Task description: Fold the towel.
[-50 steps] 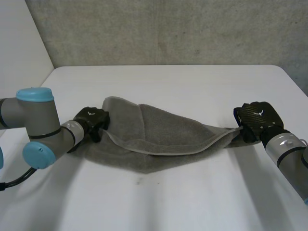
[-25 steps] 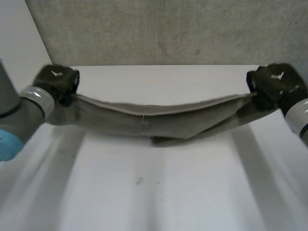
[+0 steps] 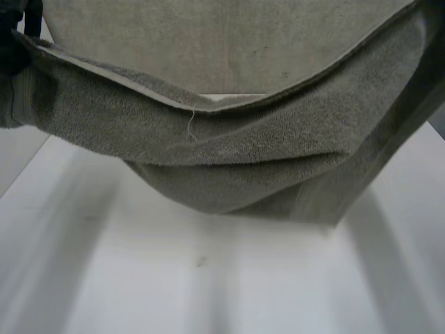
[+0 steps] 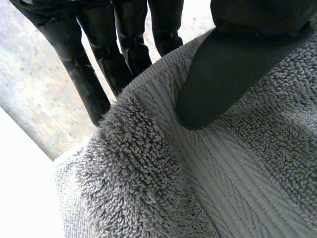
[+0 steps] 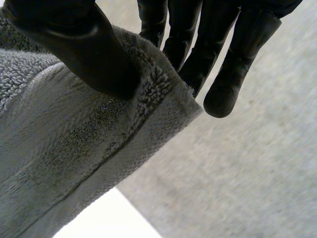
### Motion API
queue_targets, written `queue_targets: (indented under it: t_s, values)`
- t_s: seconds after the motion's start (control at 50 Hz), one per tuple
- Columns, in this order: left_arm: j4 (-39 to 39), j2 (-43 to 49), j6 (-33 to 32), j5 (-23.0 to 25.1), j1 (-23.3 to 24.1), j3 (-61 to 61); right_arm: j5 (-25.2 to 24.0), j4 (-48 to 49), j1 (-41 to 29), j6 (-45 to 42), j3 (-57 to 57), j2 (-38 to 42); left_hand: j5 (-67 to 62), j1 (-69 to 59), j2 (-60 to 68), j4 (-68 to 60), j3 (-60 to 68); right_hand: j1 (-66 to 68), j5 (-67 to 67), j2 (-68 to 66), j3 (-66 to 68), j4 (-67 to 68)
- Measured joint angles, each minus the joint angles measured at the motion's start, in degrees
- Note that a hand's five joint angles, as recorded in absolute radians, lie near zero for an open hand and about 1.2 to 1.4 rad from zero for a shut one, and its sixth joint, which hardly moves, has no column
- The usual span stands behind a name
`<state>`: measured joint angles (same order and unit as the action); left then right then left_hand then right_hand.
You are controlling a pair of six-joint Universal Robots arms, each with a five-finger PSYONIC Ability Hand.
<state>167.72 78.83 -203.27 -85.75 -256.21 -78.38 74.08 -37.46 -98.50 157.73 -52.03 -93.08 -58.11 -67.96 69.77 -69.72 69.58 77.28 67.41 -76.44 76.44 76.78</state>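
Sagging over white table (image 3: 208, 285), grey terry towel (image 3: 229, 139) spans 9 to 3 o'clock; left hand (image 4: 233, 64) thumb-pinches 9 o'clock end, right hand (image 5: 74, 44) thumb-pinches 3 o'clock corner.

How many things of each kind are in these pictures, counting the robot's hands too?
towel: 1
hands: 2, the left hand and the right hand
table: 1
total: 4

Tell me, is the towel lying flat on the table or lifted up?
Lifted. The grey towel hangs sagging between the left hand and the right hand, each pinching one end, above the white table.
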Motion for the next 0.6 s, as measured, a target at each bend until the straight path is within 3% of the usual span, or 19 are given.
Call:
queue_targets:
  t_s: [0.1, 0.26, 0.44, 0.5, 0.6]
  values:
    - [-2.8, 3.8, 0.3, 0.0, -0.3, 1.2, -0.2, -1.7, -0.3, -0.2, 0.6, 4.9, 0.0, 0.0, 0.0, 0.0, 0.0, 0.0, 0.0, 0.0, 0.0, 0.0]
    - [-3.2, 18.2, 3.3, 0.2, -0.4, 3.2, 0.5, 1.5, -2.9, -0.3, 0.0, 16.2, 0.0, 0.0, 0.0, -0.1, 0.0, 0.0, 0.0, 0.0, 0.0, 0.0]
    - [4.6, 33.0, 11.9, -1.0, 0.1, 22.3, 6.6, 26.7, -7.5, 0.3, 5.5, 27.3, 0.0, 0.0, 0.0, -0.1, 0.1, 0.0, 0.0, 0.0, 0.3, 0.0]
    - [9.4, 34.1, 17.4, -1.9, 0.1, 27.8, 9.8, 36.3, -8.2, 0.5, 5.1, 27.2, 0.0, 0.0, 0.0, -0.1, 0.1, 0.0, 0.0, 0.0, 0.3, 0.0]
    - [14.2, 33.1, 25.5, -2.6, -0.1, 28.8, 11.9, 43.0, -8.6, 0.8, 0.8, 23.7, -0.3, 0.0, 0.0, -0.1, 0.1, 0.0, 0.0, 0.0, 0.3, 0.0]
